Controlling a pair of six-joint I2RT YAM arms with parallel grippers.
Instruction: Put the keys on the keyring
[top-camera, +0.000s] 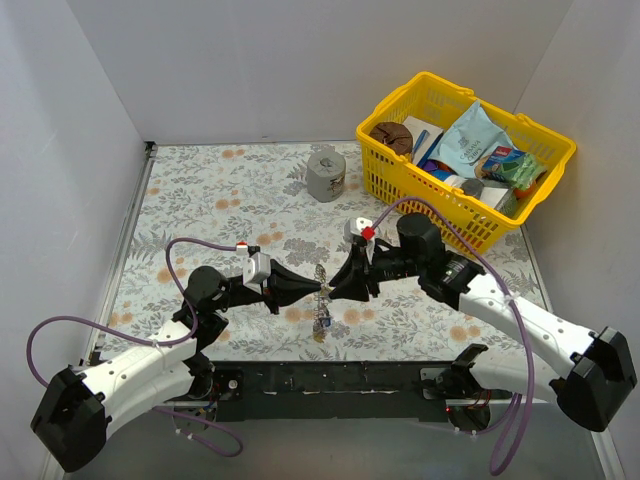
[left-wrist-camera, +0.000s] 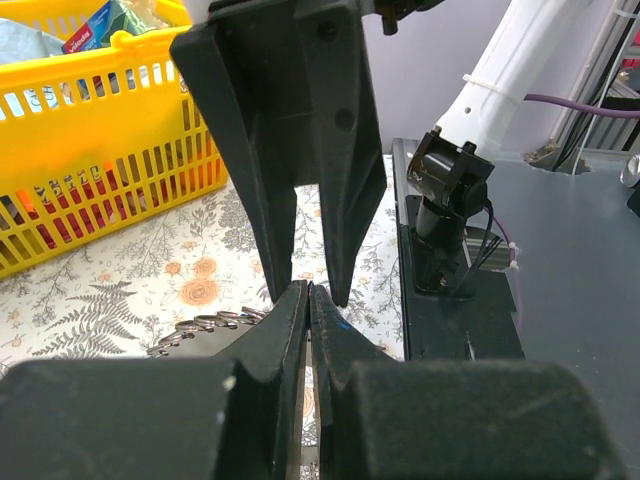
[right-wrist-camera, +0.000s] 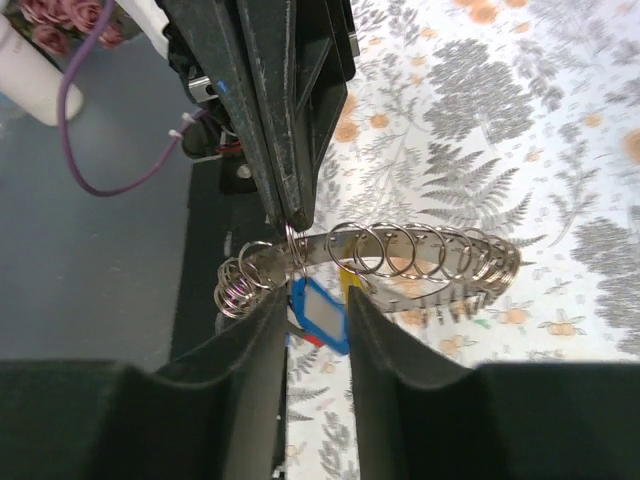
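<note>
Grey metal keyring (right-wrist-camera: 320, 255) — held in the air between the two arms, above the near middle of the floral-patterned table (top-camera: 220, 190). From the right wrist it is seen edge-on as a flat curved band with a row of small wire loops (right-wrist-camera: 400, 250) threaded along it

Keys (right-wrist-camera: 322, 312) — a small cluster hanging under the band, at its left end in the right wrist view. One blue head with a pale label face, a sliver of red just below it, a strip of yellow beside it. In the top view the cluster dangles below the point where the grippers meet, well above the table

Left gripper (right-wrist-camera: 292, 222) — reaches in from the left. Fingers pressed together to a thin line, tips nipping the metal at the top of the keyring; whether they hold the band itself or one of the loops cannot be told

Right gripper (right-wrist-camera: 318, 300) — faces the left one tip to tip, from the right. Fingers stand a narrow gap apart, one on each side of the blue head; whether the pads press that head cannot be told

Grey cylindrical can (top-camera: 325, 175) — upright on the far part of the table, well apart from both grippers

Yellow plastic basket (top-camera: 410, 190) — far right corner, just right of the can, filled with packets and boxes
</note>
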